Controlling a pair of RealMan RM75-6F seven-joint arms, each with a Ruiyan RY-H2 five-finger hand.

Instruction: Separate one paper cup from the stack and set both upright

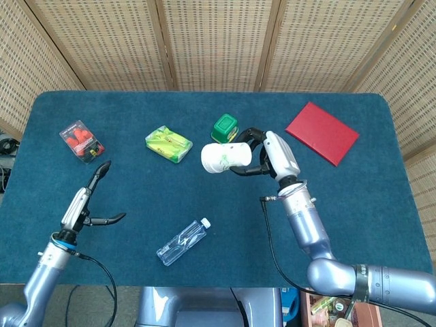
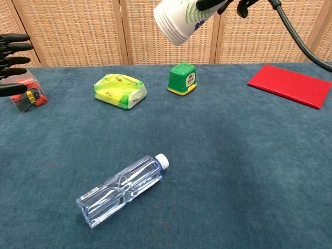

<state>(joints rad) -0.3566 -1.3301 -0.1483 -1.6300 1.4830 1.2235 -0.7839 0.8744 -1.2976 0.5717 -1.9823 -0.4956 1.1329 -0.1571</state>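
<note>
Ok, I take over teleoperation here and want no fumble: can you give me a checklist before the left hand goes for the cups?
1. Cup stack held by the right hand: ok, fingers wrap the stack and it is clear of the table.
2. Stack tipped on its side, mouths toward the robot's left: ok for a pull.
3. Left hand free: ok, fingers apart, holding nothing.
4. Left hand near the stack: not ok, it is far to the side.
5. Cups already separated: not ok, all nested.
6. Landing spot: cannot tell; water bottle lies on the near table.
</note>
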